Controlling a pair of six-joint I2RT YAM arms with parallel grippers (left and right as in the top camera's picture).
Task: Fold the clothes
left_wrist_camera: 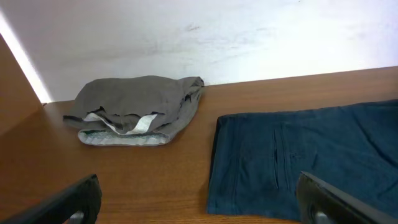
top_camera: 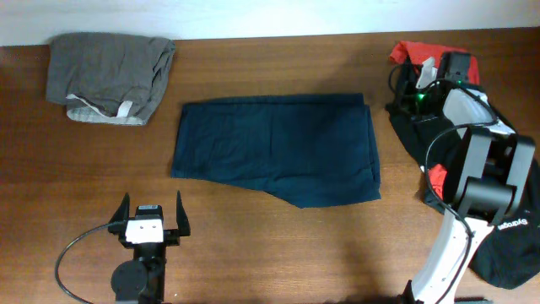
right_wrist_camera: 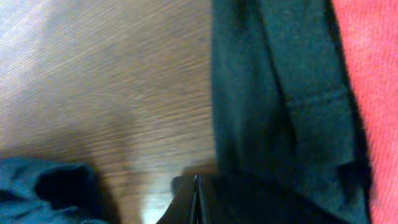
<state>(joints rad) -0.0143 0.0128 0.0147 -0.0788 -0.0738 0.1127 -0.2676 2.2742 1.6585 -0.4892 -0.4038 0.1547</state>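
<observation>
We see L gripper (top_camera: pixel 152 209) wide apart, empty, near navy shorts (top_camera: pixel 278 148); R gripper (right_wrist_camera: pixel 196 196) closed tight at dark cloth (right_wrist_camera: pixel 273 93) edge (hold unclear).

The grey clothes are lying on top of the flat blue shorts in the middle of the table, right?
Not quite. The grey clothes lie apart from the flat blue shorts, near the table's far left corner, with bare wood between them. The shorts are in the middle. The overhead view shows it.
</observation>
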